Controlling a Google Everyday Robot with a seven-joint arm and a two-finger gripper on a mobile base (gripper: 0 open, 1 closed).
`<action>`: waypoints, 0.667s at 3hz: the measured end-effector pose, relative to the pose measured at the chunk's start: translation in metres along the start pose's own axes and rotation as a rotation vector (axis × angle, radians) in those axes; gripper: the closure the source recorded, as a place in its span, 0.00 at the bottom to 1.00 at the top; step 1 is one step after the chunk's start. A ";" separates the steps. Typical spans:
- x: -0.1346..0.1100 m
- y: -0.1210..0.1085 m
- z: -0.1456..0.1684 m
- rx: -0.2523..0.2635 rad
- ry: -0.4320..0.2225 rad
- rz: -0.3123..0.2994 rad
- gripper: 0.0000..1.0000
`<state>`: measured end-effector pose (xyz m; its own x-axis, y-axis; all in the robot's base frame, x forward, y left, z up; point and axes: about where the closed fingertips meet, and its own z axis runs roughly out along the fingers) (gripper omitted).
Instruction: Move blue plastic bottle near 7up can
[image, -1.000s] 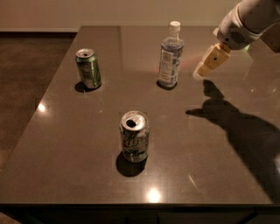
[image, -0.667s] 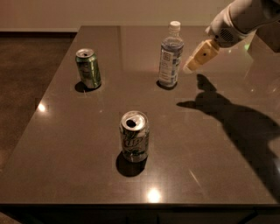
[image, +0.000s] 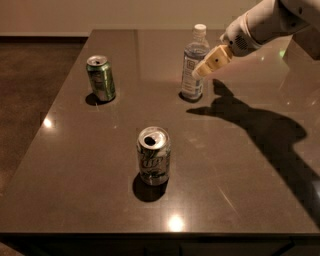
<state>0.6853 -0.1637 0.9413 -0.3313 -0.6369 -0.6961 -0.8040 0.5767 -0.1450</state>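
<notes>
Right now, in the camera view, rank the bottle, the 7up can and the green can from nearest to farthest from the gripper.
The gripper hovers over the table, far right.
1. Bottle, just left of it.
2. Green can, far left, and 7up can, front centre: too close to call.

There is just one camera, and it looks down from high up over the near edge of the dark table (image: 75, 190), facing across the top to the far wall. It is close enough that the table fills almost the whole view, with the 7up can (image: 153, 156) nearest to it, a green can (image: 101, 78) farther back on the left and the blue plastic bottle (image: 194, 65) near the far side. The gripper (image: 199, 72) shows at the top right, up above the table, right by the bottle's side.
</notes>
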 end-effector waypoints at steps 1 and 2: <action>-0.010 0.004 0.008 -0.024 -0.049 0.016 0.00; -0.014 0.010 0.010 -0.053 -0.076 0.030 0.18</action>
<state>0.6868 -0.1442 0.9428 -0.3194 -0.5779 -0.7510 -0.8197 0.5661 -0.0870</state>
